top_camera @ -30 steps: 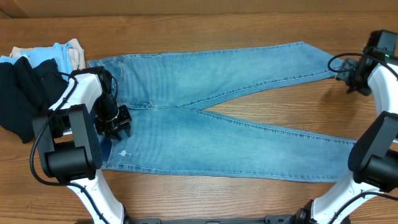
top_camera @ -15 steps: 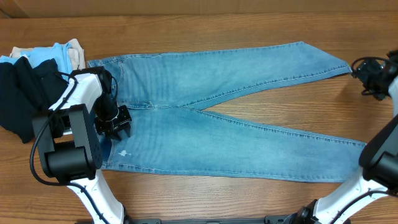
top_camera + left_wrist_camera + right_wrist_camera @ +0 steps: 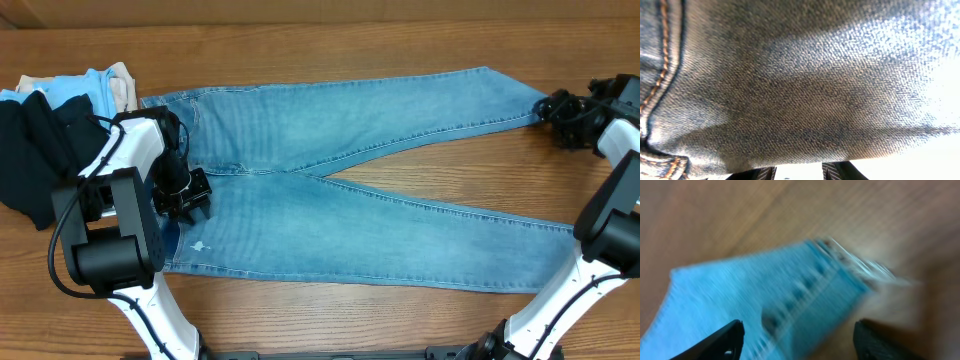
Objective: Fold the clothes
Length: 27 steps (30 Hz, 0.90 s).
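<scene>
Wood table [image 3: 400, 30] fills the overhead view edge to edge. Jeans [image 3: 330, 140] lie flat across the middle, waist at the left, legs splayed to the right. Left gripper [image 3: 185, 200] sits on the waist end. Its wrist view is all denim with the fingertips [image 3: 762, 173] cut off, so its grip cannot be told. Right gripper [image 3: 556, 106] is at the upper leg's hem, jaws apart, and its wrist view is blurred. Black garment [image 3: 35, 150] lies at the left edge, partly cut off.
</scene>
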Each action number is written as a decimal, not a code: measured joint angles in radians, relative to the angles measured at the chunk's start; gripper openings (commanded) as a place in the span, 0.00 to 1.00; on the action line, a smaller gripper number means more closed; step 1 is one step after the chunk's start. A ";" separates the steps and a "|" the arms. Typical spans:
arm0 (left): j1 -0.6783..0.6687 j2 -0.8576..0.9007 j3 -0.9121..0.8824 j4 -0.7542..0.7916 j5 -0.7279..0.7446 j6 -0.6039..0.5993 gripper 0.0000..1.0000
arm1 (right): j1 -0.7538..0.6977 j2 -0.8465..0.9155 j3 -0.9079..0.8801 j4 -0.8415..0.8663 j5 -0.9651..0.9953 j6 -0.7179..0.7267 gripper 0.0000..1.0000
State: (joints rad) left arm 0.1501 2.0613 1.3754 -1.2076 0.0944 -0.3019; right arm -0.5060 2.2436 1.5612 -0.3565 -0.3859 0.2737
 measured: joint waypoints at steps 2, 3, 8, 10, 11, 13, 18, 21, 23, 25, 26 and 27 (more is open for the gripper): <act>0.000 0.000 0.000 0.000 0.000 0.000 0.34 | 0.006 0.014 0.002 0.055 -0.003 0.024 0.61; 0.000 0.000 0.000 0.000 0.000 0.001 0.34 | 0.009 0.021 0.002 0.079 -0.001 0.036 0.55; 0.000 0.000 0.000 0.000 0.000 0.007 0.34 | 0.012 0.043 0.001 0.172 0.020 0.075 0.04; 0.000 0.000 0.000 0.000 0.000 0.008 0.34 | 0.011 0.043 0.004 0.179 0.023 0.087 0.04; 0.000 0.000 0.000 0.000 0.000 0.011 0.34 | 0.011 0.043 0.009 0.178 0.020 0.091 0.04; 0.000 0.000 0.000 0.000 0.000 0.011 0.34 | 0.011 0.039 0.015 0.177 0.009 0.091 0.04; 0.000 0.000 0.000 0.000 0.000 0.015 0.34 | 0.013 -0.047 0.030 0.156 -0.018 0.087 0.04; 0.000 0.000 0.000 0.000 0.000 0.018 0.34 | 0.018 -0.172 0.039 0.076 0.011 0.061 0.04; 0.000 0.000 0.000 0.000 0.000 0.018 0.34 | 0.021 -0.260 0.054 0.003 0.059 0.026 0.07; 0.000 0.000 0.000 0.000 0.002 0.018 0.34 | 0.021 -0.333 0.078 -0.094 0.123 0.000 0.36; 0.000 0.000 0.000 0.000 0.003 0.018 0.34 | 0.021 -0.357 0.090 -0.145 0.161 -0.014 0.41; 0.000 0.000 0.000 0.000 0.003 0.018 0.34 | 0.019 -0.373 0.100 -0.200 0.197 -0.027 0.43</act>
State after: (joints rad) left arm 0.1501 2.0613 1.3754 -1.2072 0.0975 -0.2840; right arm -0.4870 1.8702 1.6608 -0.5564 -0.1890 0.2462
